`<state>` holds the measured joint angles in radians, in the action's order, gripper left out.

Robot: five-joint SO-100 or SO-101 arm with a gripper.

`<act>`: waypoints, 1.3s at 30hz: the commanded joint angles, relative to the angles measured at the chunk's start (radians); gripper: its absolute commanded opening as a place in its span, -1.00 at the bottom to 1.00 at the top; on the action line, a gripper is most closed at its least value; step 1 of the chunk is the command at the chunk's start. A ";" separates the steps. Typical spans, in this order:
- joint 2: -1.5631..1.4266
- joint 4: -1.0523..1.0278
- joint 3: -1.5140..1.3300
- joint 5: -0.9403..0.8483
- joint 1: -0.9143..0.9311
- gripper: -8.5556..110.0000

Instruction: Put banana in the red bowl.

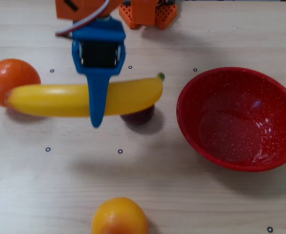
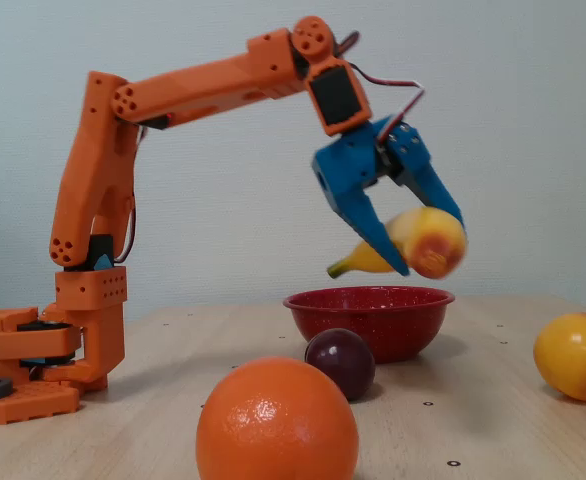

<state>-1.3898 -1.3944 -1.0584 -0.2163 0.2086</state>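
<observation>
The yellow banana hangs in the air, held crosswise near its middle by my blue gripper, which is shut on it. In the fixed view the banana is well above the table, end-on, with the gripper around it. The red speckled bowl sits empty on the table to the right of the banana in the overhead view. In the fixed view the bowl is behind and below the held banana.
An orange lies at the left, partly hidden under the banana's end in the overhead view. A dark plum lies under the banana's stem end. A yellow-orange fruit sits at the front edge. The arm base stands at the back.
</observation>
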 commanded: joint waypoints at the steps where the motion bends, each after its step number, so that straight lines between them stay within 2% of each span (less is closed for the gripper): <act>1: -0.232 0.055 -0.015 -0.017 0.034 -0.86; 21: -0.856 0.092 -0.634 -0.066 0.064 -0.86; 33: -1.026 0.104 -0.819 -0.077 0.074 -0.86; 39: -1.008 0.150 -0.795 -0.069 0.035 -0.86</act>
<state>-2.3516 -1.3146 -1.9466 -0.2654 0.2577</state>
